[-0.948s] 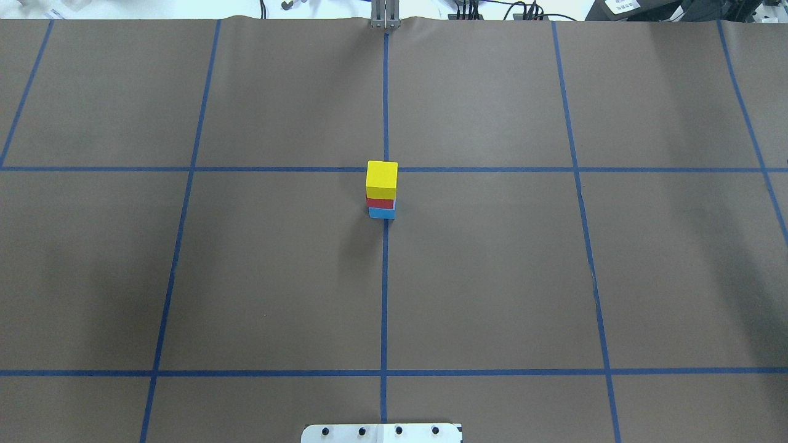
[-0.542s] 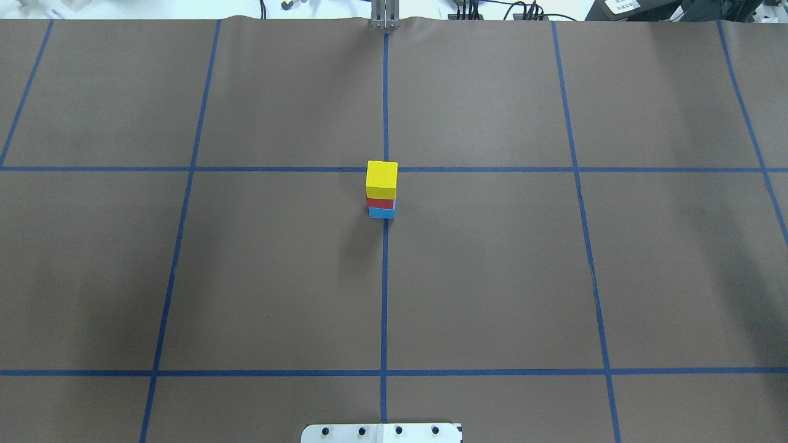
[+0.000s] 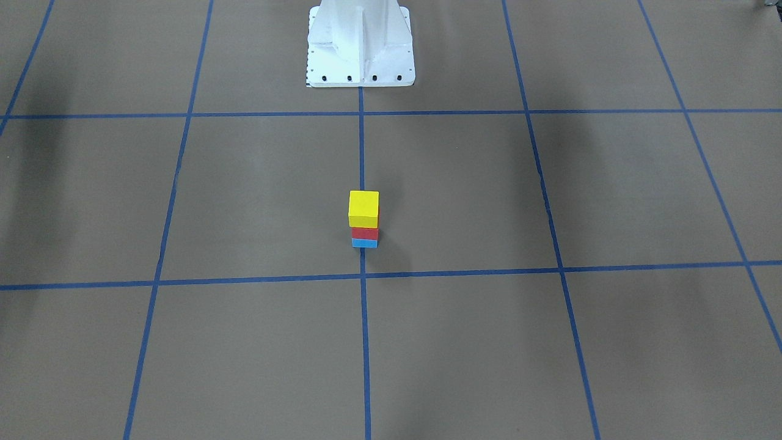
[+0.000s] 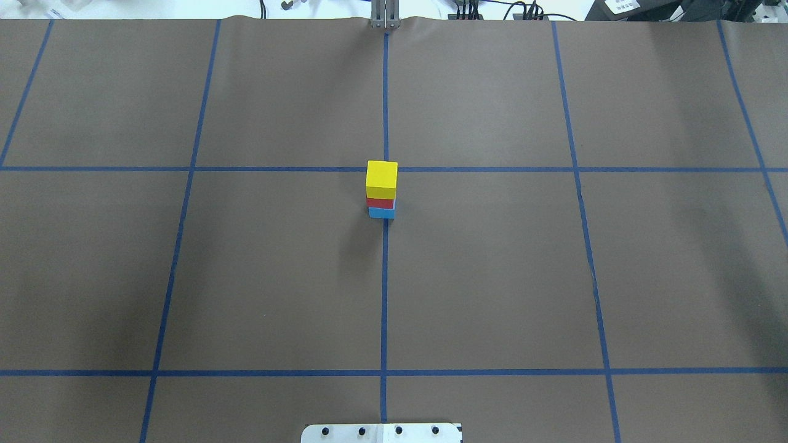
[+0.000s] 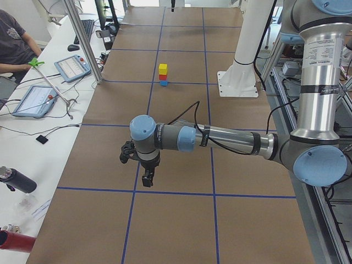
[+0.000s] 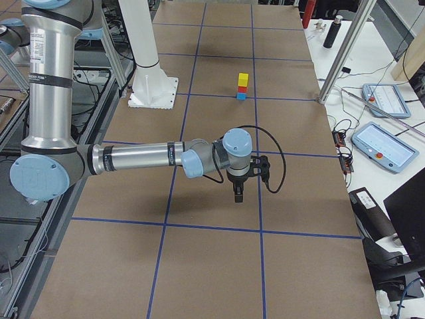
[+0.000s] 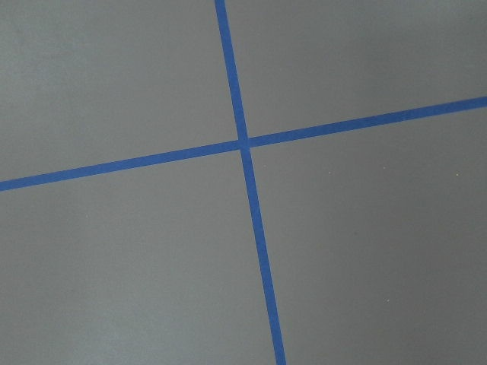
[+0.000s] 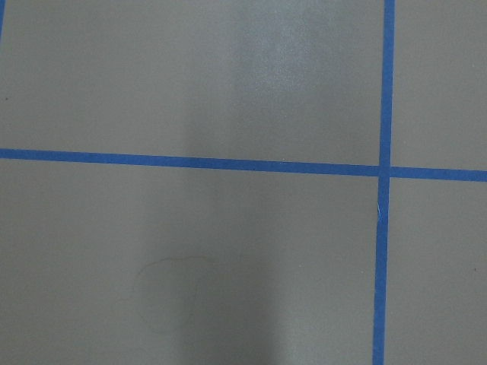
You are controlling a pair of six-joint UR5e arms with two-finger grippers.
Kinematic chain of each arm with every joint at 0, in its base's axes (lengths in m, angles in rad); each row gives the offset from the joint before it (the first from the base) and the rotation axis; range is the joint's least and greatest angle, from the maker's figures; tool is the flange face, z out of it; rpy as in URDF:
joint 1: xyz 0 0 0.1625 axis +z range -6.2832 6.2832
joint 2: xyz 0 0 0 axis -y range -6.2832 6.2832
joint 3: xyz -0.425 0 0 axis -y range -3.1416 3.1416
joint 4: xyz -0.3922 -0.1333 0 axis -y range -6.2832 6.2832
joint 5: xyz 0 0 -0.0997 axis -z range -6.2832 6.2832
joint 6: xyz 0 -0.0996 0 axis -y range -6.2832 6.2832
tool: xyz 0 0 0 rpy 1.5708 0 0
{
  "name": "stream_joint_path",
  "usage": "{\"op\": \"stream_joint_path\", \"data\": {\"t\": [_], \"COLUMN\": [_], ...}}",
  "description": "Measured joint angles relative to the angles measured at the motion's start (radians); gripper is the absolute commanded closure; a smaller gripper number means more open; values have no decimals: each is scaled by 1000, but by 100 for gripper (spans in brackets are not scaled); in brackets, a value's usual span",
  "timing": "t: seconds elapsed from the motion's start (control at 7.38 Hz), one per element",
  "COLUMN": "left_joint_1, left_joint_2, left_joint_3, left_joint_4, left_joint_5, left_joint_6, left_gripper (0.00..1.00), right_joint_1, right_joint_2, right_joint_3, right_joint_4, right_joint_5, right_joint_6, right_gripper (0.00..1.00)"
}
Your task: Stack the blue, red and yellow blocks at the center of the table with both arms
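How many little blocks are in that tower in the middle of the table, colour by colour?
yellow block: 1
red block: 1
blue block: 1
Total: 3

Light falls bright and even from above onto my surface (image 4: 492,277), so shadows are soft: broad dim patches toward both ends in the overhead view, a faint smear beside the stacked blocks (image 4: 381,184), blurred dark bands beneath my left arm (image 5: 231,141) and right arm (image 6: 133,158) in the side views. My right wrist view has a pale sheen of glare near its top; the left one is flat and greyish. Tape lines (image 4: 384,295) are crisp and straight throughout.
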Motion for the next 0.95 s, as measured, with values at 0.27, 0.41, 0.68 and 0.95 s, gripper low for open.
{"op": "stream_joint_path", "data": {"t": [0.27,0.41,0.68,0.95], "left_joint_1": [-1,-1,-1,-1], "left_joint_2": [-1,-5,-23,-26], "left_joint_3": [28,52,82,82], "left_joint_4": [-46,-72,-97,-99], "left_joint_5": [-1,-1,-1,-1], "left_joint_6": [4,3,-12,-16], "left_gripper": [0,0,0,1], "right_joint_1": [0,-6,-1,27], "right_joint_2": [-1,1,-2,-20], "right_joint_3": [10,25,82,104], "right_joint_4": [-45,-102,-246,-319], "right_joint_5": [-18,-36,-82,-121], "right_joint_6": [-2,-4,-69,-157], "right_gripper": [0,0,0,0]}}
